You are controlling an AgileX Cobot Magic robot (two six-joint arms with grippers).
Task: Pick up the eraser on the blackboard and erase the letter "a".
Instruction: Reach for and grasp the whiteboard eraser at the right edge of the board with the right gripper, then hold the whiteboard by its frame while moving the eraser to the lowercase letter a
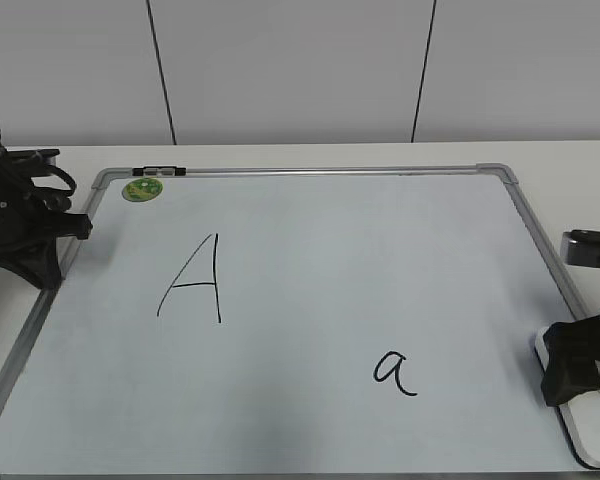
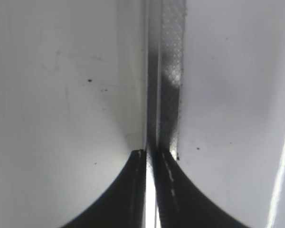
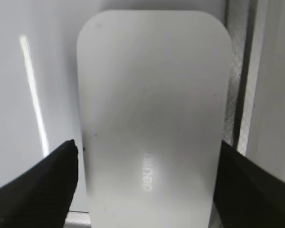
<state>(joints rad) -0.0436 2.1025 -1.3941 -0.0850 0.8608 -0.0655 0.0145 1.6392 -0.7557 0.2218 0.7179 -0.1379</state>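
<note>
White plastic: the eraser (image 3: 152, 118) is a flat rounded-rectangle block with tiny grey lettering near its lower end; it lies on the whiteboard (image 1: 310, 260) at the lower right corner, just inside the frame, under the right arm.
Right gripper (image 3: 147, 185): jaws spread wide, one dark finger on each long side of the eraser, neither touching it as far as we can see.
Left gripper (image 2: 151, 156): fingers pressed together on nothing, parked over the board's left frame rail.
Letter "a" (image 1: 394, 372): small black marker loop with a tail, lower middle of the board, left of the eraser and well apart from it.
Not the target: the capital "A" (image 1: 193, 280) further left, and the round green magnet (image 1: 142, 188) at the top left corner.
Step in hand, as we judge it: closing on the eraser.
Doing it well: we would keep the eraser centred between the fingers, lower until the tips pass its thin edge, and squeeze squarely across the width so it cannot tilt.
Surfaces: smooth, glossy board with a thin silver-grey frame; the slick plastic may slip, so a firm, level grip matters.
Caution: we would steer clear of the frame rail beside the right finger.
</note>
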